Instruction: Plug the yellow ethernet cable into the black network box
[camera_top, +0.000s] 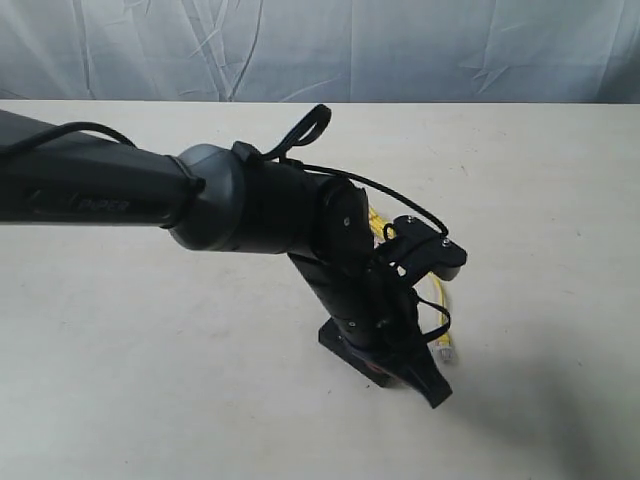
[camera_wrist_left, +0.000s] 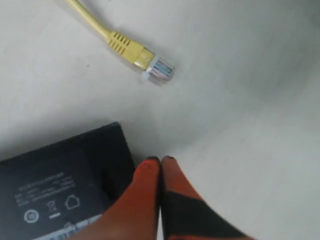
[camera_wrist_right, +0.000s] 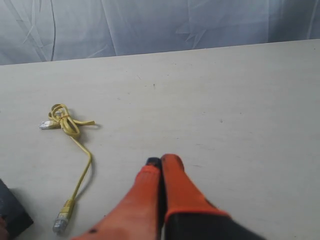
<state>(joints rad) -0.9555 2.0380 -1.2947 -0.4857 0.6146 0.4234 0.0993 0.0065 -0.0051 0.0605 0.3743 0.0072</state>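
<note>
1. My left arm (camera_top: 120, 190) comes in from the left over the table (camera_top: 150, 400) and bends down onto the box (camera_top: 340, 345). In the exterior view it hides most of the box.
2. My left pincer (camera_wrist_left: 160, 161) is pinched closed with nothing in it. Its tips sit just beside the box's corner; I cannot tell whether they touch it.
3. The cable (camera_top: 441, 300) lies on the table to the right of the box. Its free plug (camera_wrist_left: 157, 69) is near the box but apart from it, not plugged in.
4. My right pincer (camera_wrist_right: 160, 162) is also closed and empty, over bare table and well apart from the cable.
5. Only the left wrist view shows the box's printed label (camera_wrist_left: 47, 195). Only the right wrist view shows the cable's looped bundle (camera_wrist_right: 64, 120) with its second plug, which my arm blocks in the exterior view.
</note>
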